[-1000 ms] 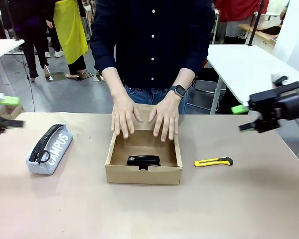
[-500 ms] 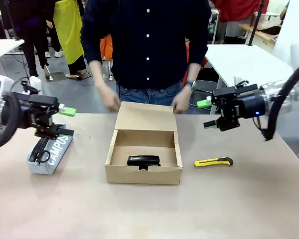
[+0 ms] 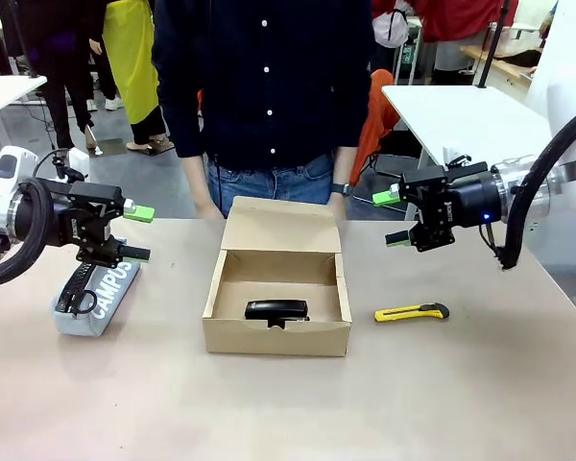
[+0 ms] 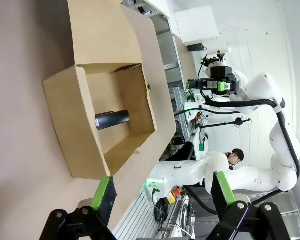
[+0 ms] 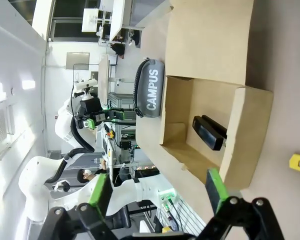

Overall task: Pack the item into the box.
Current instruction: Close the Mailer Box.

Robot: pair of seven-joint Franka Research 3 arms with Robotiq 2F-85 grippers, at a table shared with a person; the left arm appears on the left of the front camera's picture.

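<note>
The brown cardboard box (image 3: 276, 338) sits mid-table with its flap lid (image 3: 281, 226) tilted back toward the person. The black stapler (image 3: 276, 309) lies inside on the box floor near the front wall. My left gripper (image 3: 137, 234) hovers open to the left of the box, above the pouch. My right gripper (image 3: 392, 218) hovers open to the right of the box, nothing between its green pads. The left wrist view shows its open gripper (image 4: 162, 192), the box (image 4: 85, 140) and the stapler (image 4: 112, 119). The right wrist view shows its open gripper (image 5: 157, 192), the box (image 5: 250, 130) and the stapler (image 5: 209, 132).
A grey "CAMPUS" zip pouch (image 3: 96, 288) lies left of the box under my left gripper. A yellow-and-black utility knife (image 3: 411, 312) lies right of the box. A person in a dark shirt (image 3: 259, 86) stands at the far edge, hands lowered behind the lid.
The person's hands lifted off the flap and drew back to the table's far edge; the lid now stands up. Both arms swung in from the sides toward the box.
</note>
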